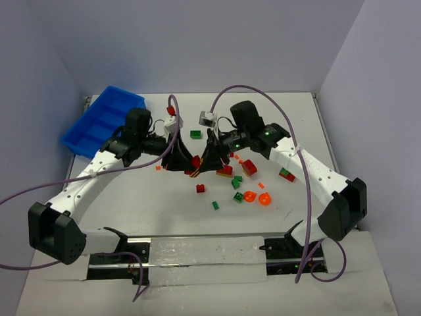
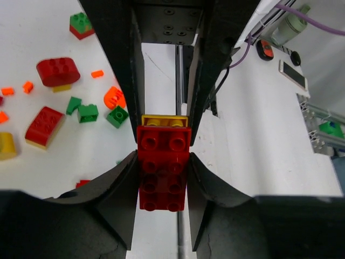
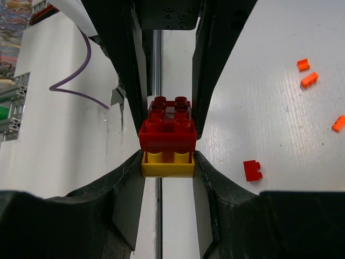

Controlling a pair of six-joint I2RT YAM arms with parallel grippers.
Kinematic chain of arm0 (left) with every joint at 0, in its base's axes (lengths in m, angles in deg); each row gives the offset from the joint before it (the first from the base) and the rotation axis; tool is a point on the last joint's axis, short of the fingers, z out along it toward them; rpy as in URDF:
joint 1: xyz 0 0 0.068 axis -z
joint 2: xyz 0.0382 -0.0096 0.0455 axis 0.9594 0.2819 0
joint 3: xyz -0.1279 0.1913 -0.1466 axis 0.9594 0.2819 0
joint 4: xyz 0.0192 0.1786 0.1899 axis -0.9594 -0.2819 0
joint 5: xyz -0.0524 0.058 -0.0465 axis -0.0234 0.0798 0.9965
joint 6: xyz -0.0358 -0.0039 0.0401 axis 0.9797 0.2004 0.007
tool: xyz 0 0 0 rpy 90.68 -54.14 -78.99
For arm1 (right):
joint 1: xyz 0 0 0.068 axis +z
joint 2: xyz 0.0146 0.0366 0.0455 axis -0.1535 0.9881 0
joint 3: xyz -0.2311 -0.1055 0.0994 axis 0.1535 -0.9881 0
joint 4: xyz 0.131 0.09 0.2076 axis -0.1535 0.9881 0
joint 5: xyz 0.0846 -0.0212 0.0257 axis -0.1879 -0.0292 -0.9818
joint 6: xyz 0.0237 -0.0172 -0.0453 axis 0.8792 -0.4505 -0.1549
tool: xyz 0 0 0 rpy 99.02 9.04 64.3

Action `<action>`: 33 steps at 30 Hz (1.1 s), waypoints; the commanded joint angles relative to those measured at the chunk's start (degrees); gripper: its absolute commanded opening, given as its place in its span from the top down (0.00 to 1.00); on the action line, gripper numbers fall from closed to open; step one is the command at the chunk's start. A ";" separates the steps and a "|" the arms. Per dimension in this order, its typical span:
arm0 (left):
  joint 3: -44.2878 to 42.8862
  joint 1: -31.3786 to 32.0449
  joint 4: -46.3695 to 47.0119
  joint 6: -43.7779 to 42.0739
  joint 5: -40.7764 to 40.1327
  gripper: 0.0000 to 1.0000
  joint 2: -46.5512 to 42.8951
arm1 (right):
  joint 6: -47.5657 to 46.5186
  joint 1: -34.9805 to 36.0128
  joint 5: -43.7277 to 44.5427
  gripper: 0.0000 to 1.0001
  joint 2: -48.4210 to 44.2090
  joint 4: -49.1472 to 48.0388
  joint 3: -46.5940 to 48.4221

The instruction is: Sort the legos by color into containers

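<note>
A red brick (image 2: 163,167) and a yellow brick (image 3: 167,167) are stuck together and held in the air between both grippers over the middle of the table. My left gripper (image 2: 163,162) is shut on the red brick (image 1: 195,162). My right gripper (image 3: 167,162) is shut on the yellow brick, with the red brick (image 3: 167,132) just beyond it. The two grippers (image 1: 177,160) (image 1: 212,160) face each other tip to tip. The blue bin (image 1: 99,122) sits at the far left, tilted against the wall.
Loose legos lie to the right of the grippers: a red-and-yellow one (image 1: 248,168), two translucent orange pieces (image 1: 257,197), green ones (image 1: 237,196), a small red one (image 1: 200,188). A green brick (image 1: 195,134) and a red one (image 1: 172,110) lie farther back.
</note>
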 commanded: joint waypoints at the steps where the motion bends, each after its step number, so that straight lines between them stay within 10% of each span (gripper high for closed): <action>1: -2.46 0.10 1.22 0.92 1.35 0.97 -0.69 | -1.63 0.79 1.79 1.00 -1.36 1.25 1.31; 15: -10.94 -20.33 -9.24 -6.80 3.09 1.00 2.99 | -4.21 0.23 6.42 1.00 -2.03 2.84 -3.33; 22: -17.17 -26.24 5.94 3.86 -34.45 1.00 11.74 | -3.30 -1.39 9.10 1.00 -1.34 2.27 -2.29; 33: -23.83 -32.29 29.30 16.32 -56.92 1.00 30.59 | -0.97 -4.44 10.97 1.00 -0.09 0.57 -1.79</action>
